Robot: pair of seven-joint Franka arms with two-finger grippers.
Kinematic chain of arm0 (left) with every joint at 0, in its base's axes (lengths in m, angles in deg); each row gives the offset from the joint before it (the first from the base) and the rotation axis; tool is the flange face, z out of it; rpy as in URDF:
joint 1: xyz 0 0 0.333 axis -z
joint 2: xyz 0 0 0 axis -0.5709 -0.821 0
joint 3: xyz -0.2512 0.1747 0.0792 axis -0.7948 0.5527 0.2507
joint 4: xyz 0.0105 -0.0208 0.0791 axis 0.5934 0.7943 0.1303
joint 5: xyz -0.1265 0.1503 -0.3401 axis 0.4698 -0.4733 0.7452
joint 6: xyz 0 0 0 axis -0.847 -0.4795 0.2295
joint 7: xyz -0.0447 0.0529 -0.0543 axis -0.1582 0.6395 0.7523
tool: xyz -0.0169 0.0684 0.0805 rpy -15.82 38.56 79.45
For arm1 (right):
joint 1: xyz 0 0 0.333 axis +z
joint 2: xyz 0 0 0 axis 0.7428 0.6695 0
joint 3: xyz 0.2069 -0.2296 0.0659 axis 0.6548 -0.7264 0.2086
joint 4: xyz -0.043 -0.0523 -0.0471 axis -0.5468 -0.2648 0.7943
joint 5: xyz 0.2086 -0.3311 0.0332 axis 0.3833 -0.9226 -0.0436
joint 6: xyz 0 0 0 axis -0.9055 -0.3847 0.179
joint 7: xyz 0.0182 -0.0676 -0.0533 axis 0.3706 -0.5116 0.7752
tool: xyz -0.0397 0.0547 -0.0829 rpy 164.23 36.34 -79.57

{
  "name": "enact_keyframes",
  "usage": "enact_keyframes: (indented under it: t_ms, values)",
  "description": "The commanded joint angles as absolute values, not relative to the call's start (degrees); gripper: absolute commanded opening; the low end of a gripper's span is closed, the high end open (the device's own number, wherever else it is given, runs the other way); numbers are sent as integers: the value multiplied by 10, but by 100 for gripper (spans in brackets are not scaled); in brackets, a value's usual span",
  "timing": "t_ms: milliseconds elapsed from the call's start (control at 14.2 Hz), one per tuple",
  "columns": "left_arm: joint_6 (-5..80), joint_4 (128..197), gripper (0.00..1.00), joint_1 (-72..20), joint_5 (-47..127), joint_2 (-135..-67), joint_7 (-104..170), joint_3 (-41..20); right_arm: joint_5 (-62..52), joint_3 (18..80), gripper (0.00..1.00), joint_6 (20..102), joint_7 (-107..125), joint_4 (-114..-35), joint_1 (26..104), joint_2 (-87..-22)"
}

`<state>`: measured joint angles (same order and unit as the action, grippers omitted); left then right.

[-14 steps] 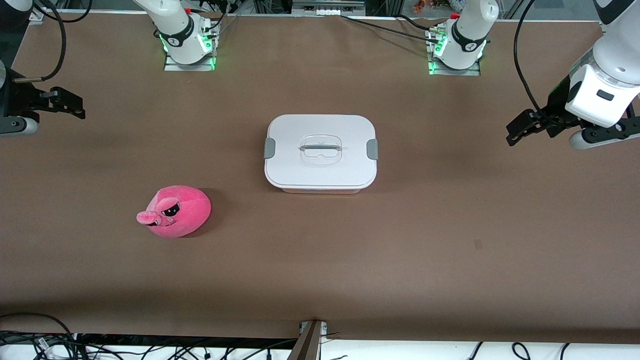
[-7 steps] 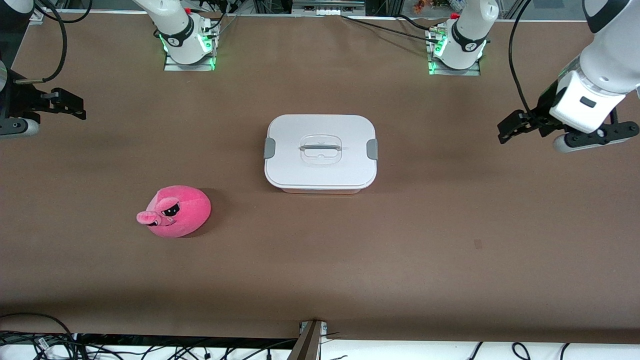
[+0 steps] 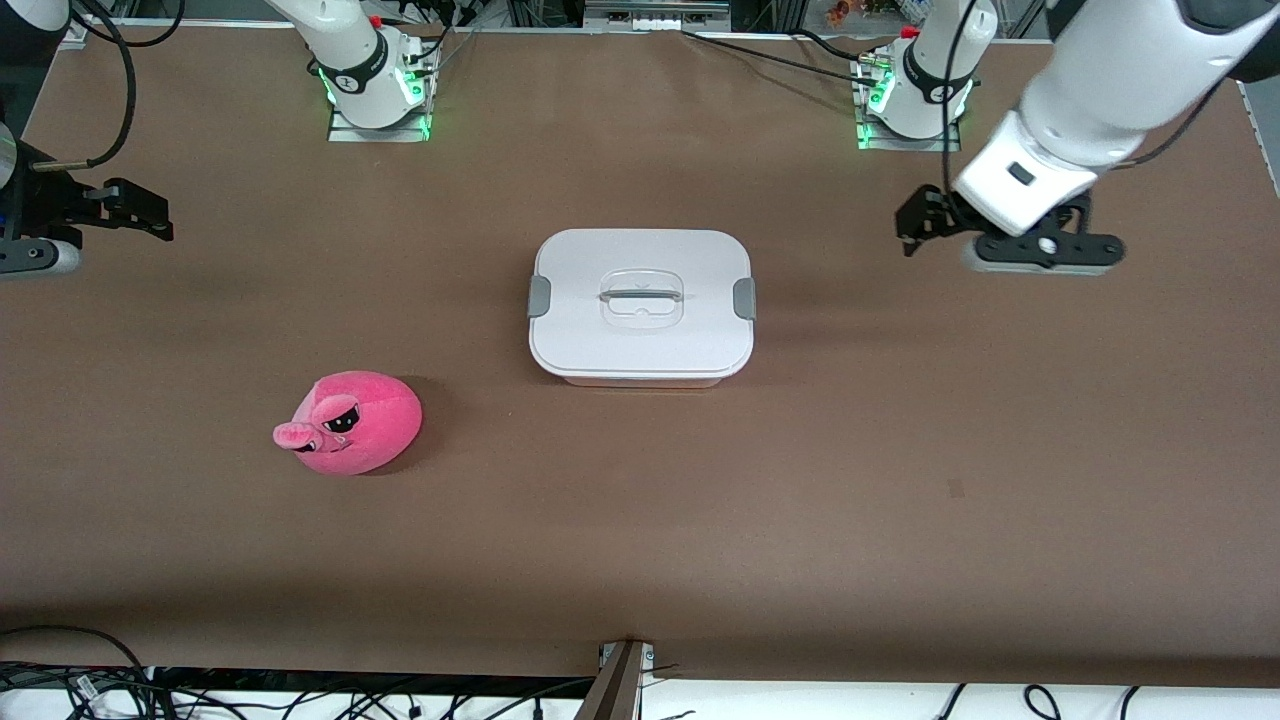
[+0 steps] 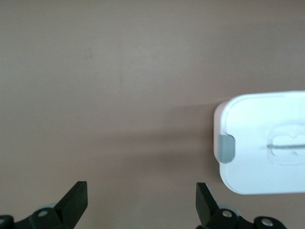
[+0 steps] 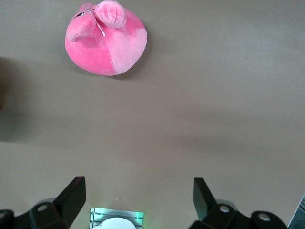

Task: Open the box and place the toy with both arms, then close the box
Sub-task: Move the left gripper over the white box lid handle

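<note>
Desk: a bare brown desk [image 3: 900, 480] carries everything; cables run along its near edge and both my arm bases glow green at its farthest edge.
Box: the box [image 3: 640, 305] sits at mid-desk, white lid on, grey clips at both short ends, its long axis running from one arm's end to the other.
Toy: the toy [image 3: 350, 422] lies nearer the front camera than the box, toward my right arm's end, snout pointing toward that end.
Left fingers: my left gripper [image 4: 140, 200] hovers over bare desk beside the box's clip, toward my left arm's end, fingers [image 4: 76, 198] spread wide, holding nothing.
Right fingers: my right gripper [image 5: 138, 198] waits over the desk's right-arm end, well apart from the toy, fingers [image 5: 74, 193] wide, empty.
</note>
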<state>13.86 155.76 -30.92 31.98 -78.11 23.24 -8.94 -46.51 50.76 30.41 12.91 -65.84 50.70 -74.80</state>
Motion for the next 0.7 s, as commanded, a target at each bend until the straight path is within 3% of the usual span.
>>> enact_keyframes:
  t_ms: [0, 633]
  values:
    - [130, 1543, 100, -312, 337, -790, 309, -106, -456, 511, 100, 301, 133, -644, 503, -741]
    - [218, 1533, 100, -292, 419, -899, 662, -109, -455, 511, 100, 300, 132, -645, 503, -717]
